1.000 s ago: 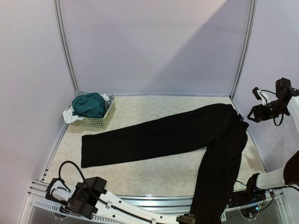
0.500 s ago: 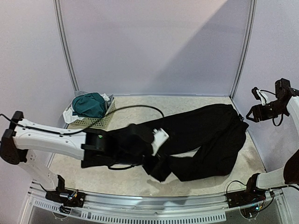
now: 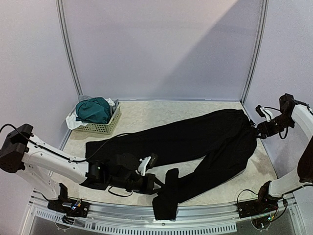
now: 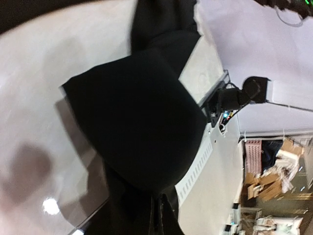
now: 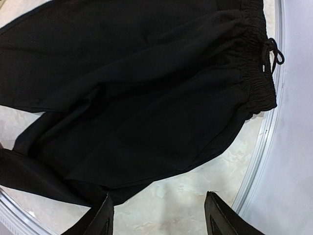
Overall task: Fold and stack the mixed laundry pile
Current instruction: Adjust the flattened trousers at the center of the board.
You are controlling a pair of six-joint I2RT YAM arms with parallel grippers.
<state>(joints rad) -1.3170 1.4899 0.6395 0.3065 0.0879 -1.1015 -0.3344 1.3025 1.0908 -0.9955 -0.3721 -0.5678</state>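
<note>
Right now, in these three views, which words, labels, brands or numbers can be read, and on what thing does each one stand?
No text can be read in any view.
black trousers: plain cloth, no label showing.
teal shorts in the basket: too small to show any mark.
cardboard boxes beyond the table, left wrist view: blurred, nothing legible.

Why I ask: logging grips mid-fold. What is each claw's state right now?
Left claw: closed, pinching a leg of the black trousers.
Right claw: open, holding nothing, above the trousers' waist end.
</note>
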